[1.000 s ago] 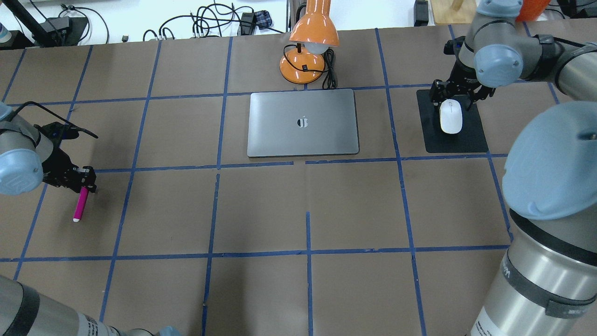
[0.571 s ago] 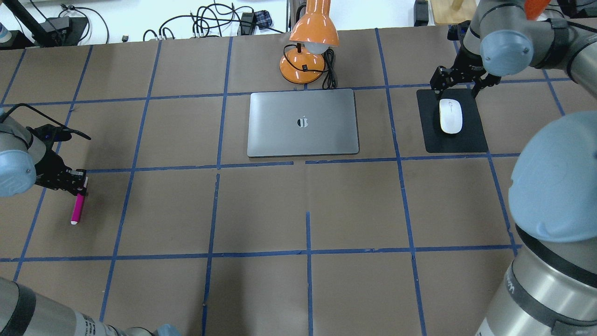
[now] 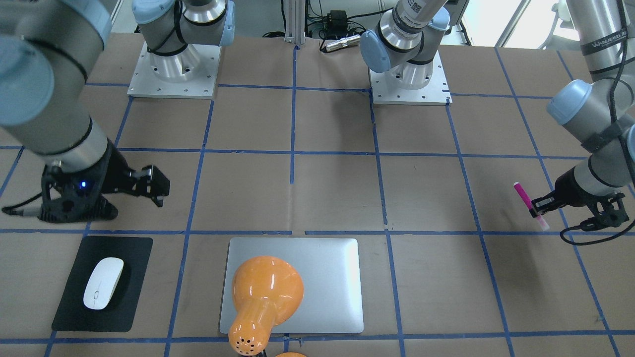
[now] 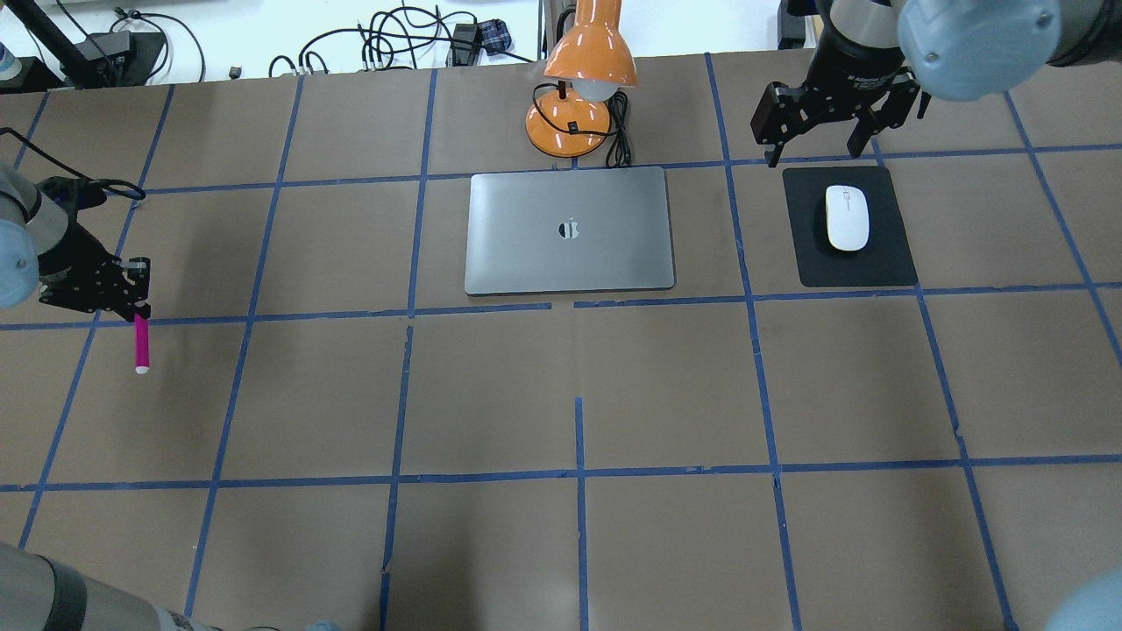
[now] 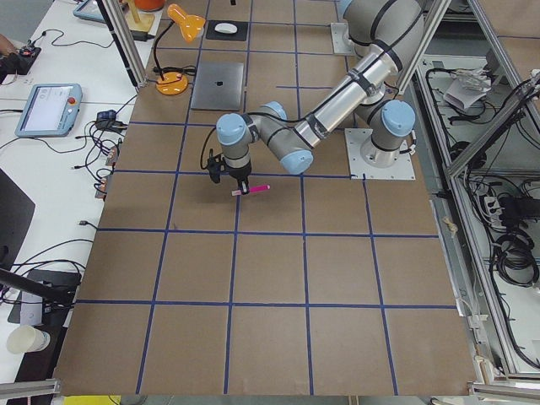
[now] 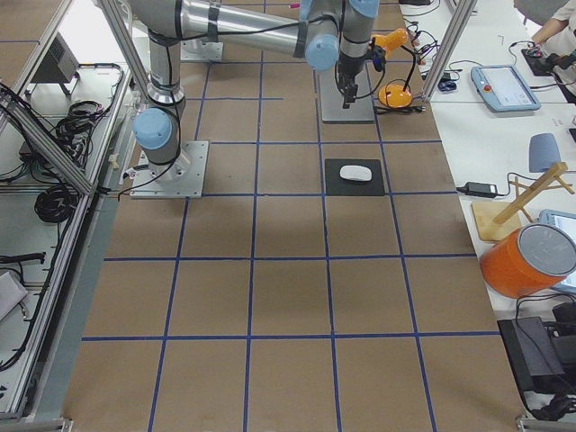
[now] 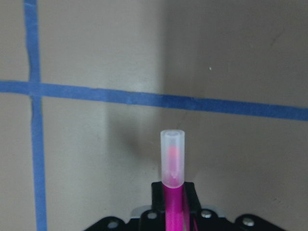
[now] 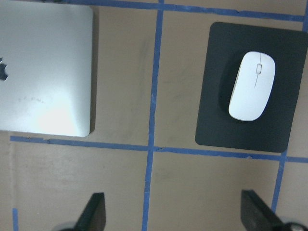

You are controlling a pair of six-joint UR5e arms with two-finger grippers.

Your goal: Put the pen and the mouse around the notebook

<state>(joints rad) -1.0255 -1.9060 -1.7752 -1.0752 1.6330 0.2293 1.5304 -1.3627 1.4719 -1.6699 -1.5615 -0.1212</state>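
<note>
At the far left, my left gripper [image 4: 131, 296] is shut on the magenta pen [image 4: 140, 343], which hangs off the table with its pale cap [image 7: 172, 156] pointing away from the fingers. The pen [image 3: 527, 199] is well to the side of the silver notebook [image 4: 570, 258]. The white mouse [image 4: 848, 217] lies on a black mat [image 4: 887, 265] to the notebook's right. Raised beyond the mat's far edge, my right gripper [image 4: 815, 140] is open and empty. The right wrist view shows the mouse [image 8: 252, 92] and the notebook [image 8: 43, 72] far below the open fingers [image 8: 95, 214].
An orange desk lamp [image 4: 578, 96] with a black cord stands just behind the notebook; in the front-facing view the lamp shade [image 3: 265, 290] covers part of the notebook [image 3: 332, 277]. Blue tape lines grid the brown table [image 4: 578, 394]. Cables lie beyond the far edge.
My right gripper has risen away from the mouse and moved to the mat's far edge; the mouse stays on the mat. My left gripper has carried the pen toward the far side.
</note>
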